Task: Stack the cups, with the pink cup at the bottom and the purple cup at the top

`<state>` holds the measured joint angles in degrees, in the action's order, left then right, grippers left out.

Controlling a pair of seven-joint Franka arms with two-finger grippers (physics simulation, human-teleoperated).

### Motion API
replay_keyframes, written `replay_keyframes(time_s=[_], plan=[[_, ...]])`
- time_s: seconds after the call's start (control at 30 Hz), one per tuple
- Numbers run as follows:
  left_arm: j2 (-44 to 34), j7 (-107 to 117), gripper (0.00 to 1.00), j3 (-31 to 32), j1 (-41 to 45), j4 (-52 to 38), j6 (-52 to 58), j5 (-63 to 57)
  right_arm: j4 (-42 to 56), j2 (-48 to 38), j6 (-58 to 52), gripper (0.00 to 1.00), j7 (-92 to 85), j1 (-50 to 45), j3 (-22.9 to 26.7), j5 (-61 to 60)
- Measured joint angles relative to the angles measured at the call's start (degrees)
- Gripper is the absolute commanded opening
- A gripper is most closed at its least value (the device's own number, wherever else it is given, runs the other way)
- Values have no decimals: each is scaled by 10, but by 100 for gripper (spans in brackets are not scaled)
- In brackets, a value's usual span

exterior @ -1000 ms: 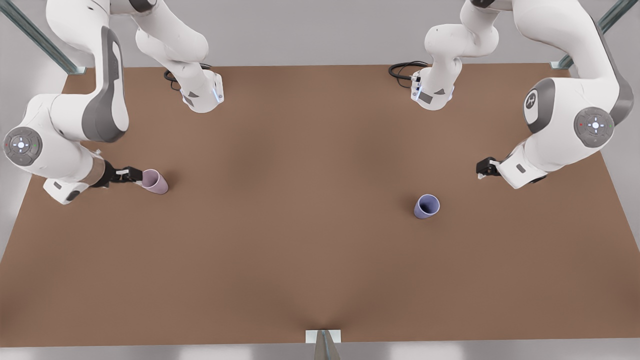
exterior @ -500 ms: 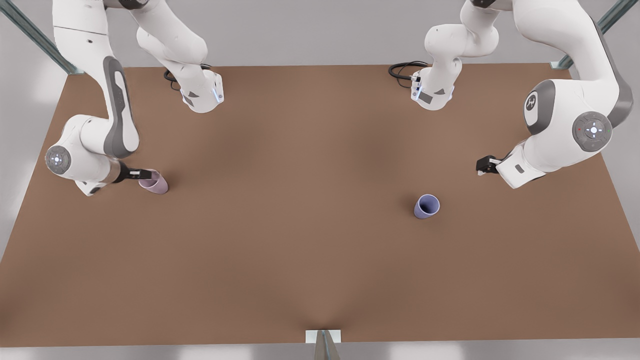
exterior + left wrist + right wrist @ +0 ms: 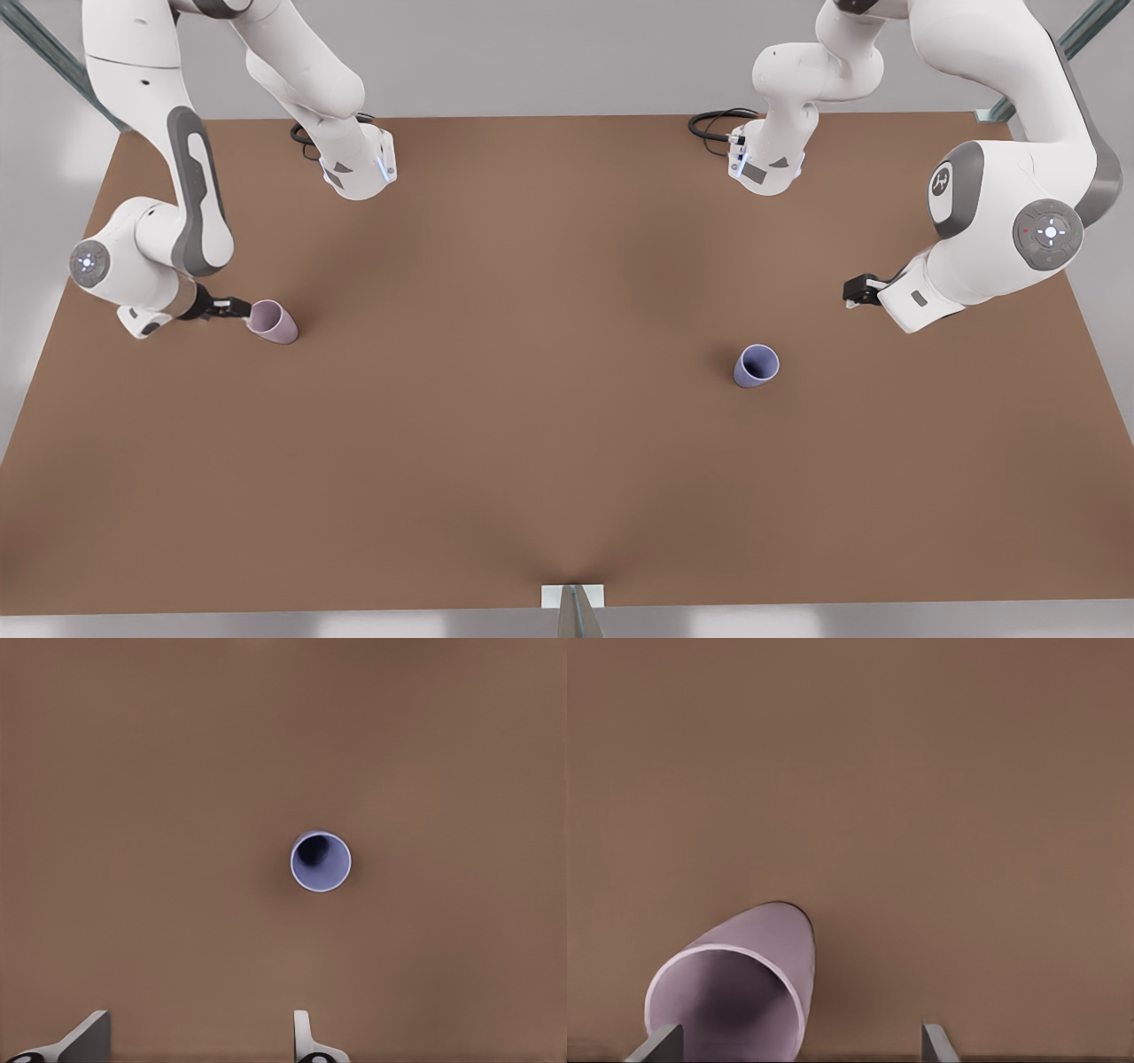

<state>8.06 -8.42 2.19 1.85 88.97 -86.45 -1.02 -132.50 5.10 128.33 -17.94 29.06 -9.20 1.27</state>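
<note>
Both hands, left hand [image 3: 852,297] and right hand [image 3: 241,309], open.

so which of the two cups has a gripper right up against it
The pink cup, at the front view's left: the right gripper sits at its rim, fingers open. The purple cup stands alone, well apart from the left gripper.

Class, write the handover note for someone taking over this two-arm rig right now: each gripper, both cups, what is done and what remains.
Right gripper: open, at the rim of the pink cup, near the table's edge on the front view's left. No grip yet.
Left gripper: open, waiting above the table on the front view's right, apart from the purple cup.
Both cups stand upright on the table, far apart.
Done: nothing stacked.
Left: grasp the pink cup and set it as the base, then place the purple cup into it.
</note>
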Motion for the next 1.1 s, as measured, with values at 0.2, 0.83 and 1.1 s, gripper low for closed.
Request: replay_keyframes(time_s=[0.2, 0.83, 1.1], plan=[[0, -1, 100, 0, 0, 0, 3, 0, -4, 38, 25, 100, -30, 1, 1, 6], [-1, -2, 100, 0, 0, 0, 9, 0, -2, 67, 67, 21, -83, 1, -13, 8], [-12, -2, 100, 5, 1, -4, 14, 0, 164, 113, -22, 21, -54, -2, -159, 3]])
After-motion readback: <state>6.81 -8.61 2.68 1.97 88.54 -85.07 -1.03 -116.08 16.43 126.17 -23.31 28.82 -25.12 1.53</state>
